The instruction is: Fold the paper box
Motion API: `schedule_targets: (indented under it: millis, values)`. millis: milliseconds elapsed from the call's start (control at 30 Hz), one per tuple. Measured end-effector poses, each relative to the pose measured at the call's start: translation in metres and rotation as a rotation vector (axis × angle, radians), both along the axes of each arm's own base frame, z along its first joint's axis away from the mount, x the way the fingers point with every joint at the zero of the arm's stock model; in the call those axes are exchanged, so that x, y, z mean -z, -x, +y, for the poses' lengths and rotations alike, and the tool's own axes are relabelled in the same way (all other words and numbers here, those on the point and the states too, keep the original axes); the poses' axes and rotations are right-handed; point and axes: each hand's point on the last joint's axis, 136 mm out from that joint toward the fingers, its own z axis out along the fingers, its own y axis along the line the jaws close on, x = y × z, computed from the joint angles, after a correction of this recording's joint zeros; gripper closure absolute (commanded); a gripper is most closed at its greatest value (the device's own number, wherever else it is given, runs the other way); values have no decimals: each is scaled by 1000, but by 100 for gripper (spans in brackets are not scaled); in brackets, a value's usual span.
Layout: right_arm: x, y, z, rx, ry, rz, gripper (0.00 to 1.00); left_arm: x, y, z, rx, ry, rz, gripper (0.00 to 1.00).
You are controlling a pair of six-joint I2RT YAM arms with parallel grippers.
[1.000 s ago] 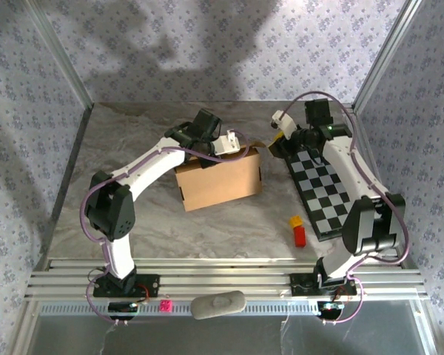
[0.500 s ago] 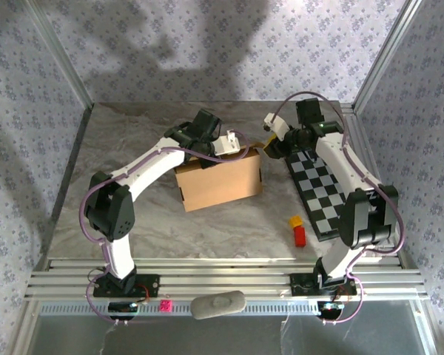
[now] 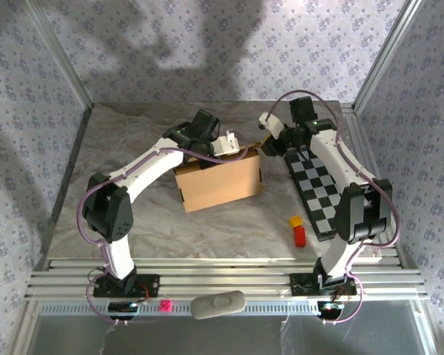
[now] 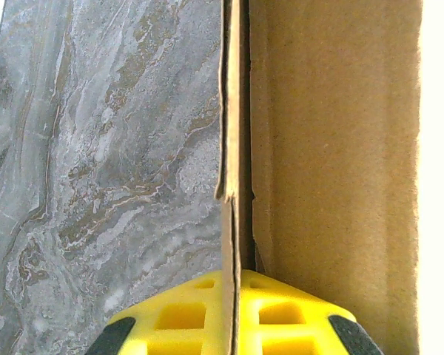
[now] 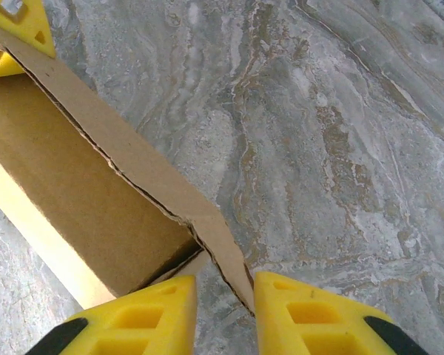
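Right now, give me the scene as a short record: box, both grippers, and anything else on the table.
surface: grey marbled table
box: brown corrugated cardboard box, mid-table
left gripper: shut on a box wall, one yellow finger on each side
right gripper: open, jaws straddling a flap corner of the box, not clamped
board: black-and-white checkered board, right of the box
blocks: small yellow block and red block, by the board's near-left edge

Matt paper box (image 3: pixel 218 185); perhaps stone table (image 3: pixel 133 148)
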Motion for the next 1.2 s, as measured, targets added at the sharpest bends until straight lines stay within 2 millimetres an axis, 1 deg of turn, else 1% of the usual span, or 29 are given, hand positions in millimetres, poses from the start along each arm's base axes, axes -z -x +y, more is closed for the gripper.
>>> schedule_targets:
  millis: [133,433,733,1067,1200]
  values:
    - [0,0,3,-1,-4,4,76,0,1,-1,3,3,4,100]
    - [-5,1,10,-3,-24,11,100,-1,2,-1,4,10,10,100]
    - [-5,1,11,26,-40,36,100,-1,2,-1,-12,19,17,100]
    - [-8,3,11,113,-91,109,100,-3,1,-2,-33,34,25,100]
    - [-12,3,11,143,-108,132,100,-6,0,-2,-39,41,23,100]
